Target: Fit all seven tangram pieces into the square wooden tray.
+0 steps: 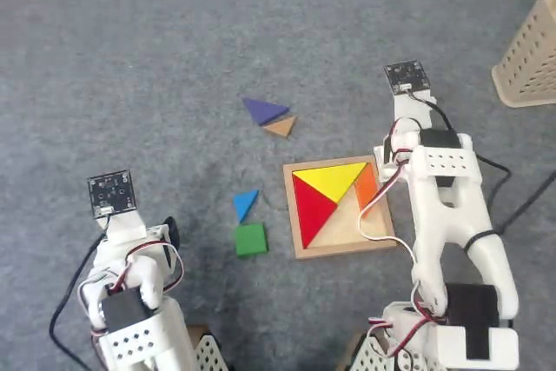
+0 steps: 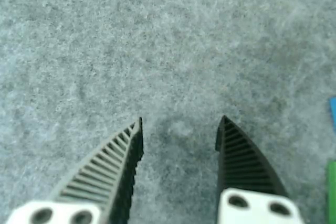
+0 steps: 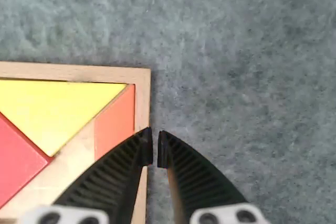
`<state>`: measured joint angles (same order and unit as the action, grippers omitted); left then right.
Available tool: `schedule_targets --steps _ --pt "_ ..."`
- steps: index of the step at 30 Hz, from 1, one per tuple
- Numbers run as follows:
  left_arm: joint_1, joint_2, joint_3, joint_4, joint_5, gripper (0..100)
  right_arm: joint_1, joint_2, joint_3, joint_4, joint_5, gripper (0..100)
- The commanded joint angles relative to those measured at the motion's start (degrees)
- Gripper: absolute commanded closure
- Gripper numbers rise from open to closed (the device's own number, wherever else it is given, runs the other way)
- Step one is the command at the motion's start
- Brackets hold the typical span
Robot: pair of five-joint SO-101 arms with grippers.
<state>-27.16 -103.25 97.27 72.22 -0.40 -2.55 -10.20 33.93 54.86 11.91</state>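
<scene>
The square wooden tray point(image 1: 292, 210) lies right of centre and holds a yellow triangle point(image 1: 333, 180), a red triangle point(image 1: 314, 208) and an orange piece point(image 1: 366, 187). On the carpet lie a purple triangle point(image 1: 263, 110), a tan triangle point(image 1: 281, 126), a blue triangle point(image 1: 245, 204) and a green square point(image 1: 251, 239). My right gripper point(image 3: 155, 148) is shut and empty, its tips over the tray's rim point(image 3: 143, 98) beside the orange piece point(image 3: 115, 119). My left gripper point(image 2: 178, 129) hangs open over bare carpet, with slivers of the blue triangle point(image 2: 333, 111) and green square point(image 2: 332, 192) at the side.
A beige slatted basket point(image 1: 530, 49) stands at the far right edge. The right arm point(image 1: 443, 171) reaches along the tray's right side; the left arm point(image 1: 122, 241) sits at the near left. Grey carpet covers the whole surface.
</scene>
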Motion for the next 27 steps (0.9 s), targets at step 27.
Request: schedule_targets --steps 27 --pt "-0.26 -1.14 -0.75 0.18 -0.35 78 -28.09 42.77 -46.07 -32.4 0.7 81.9"
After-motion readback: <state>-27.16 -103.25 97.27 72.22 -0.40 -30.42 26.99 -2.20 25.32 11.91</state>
